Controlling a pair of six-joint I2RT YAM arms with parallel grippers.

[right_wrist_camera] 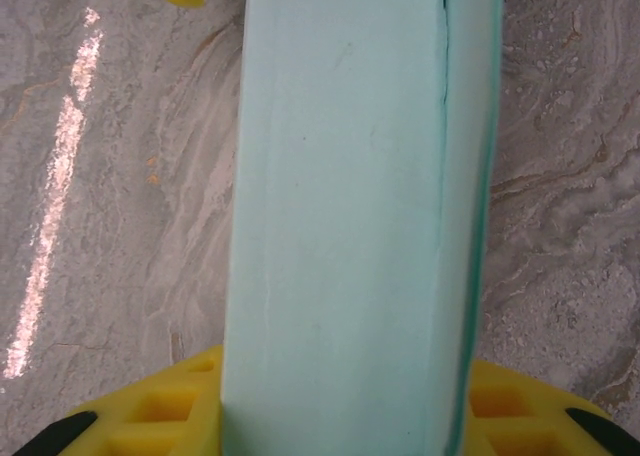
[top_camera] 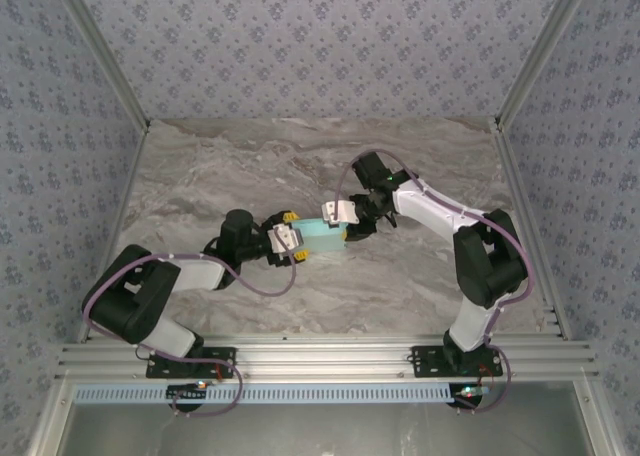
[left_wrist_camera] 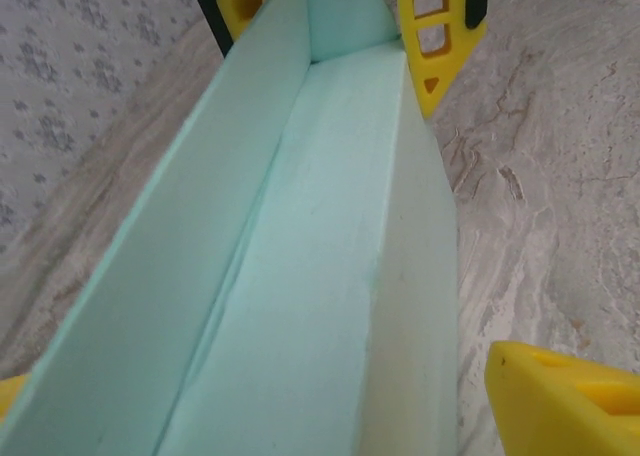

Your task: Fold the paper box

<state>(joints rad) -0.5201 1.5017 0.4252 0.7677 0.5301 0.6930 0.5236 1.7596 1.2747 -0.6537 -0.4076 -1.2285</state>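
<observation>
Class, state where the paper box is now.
In the top view, the paper box is near the middle of the table, between the left gripper on its left and the right gripper on its right.

The table (top_camera: 400, 286) has a grey marbled top, with paler and brownish veins running mostly from side to side. The right wrist view catches a bright streak of light on it. The top reaches from the patterned back wall (top_camera: 320, 46) to a ribbed metal rail (top_camera: 320, 359) along its near edge. Over its middle is a pale mint paper box (top_camera: 325, 238), lying lengthwise left to right; whether its underside touches the top cannot be told.
</observation>
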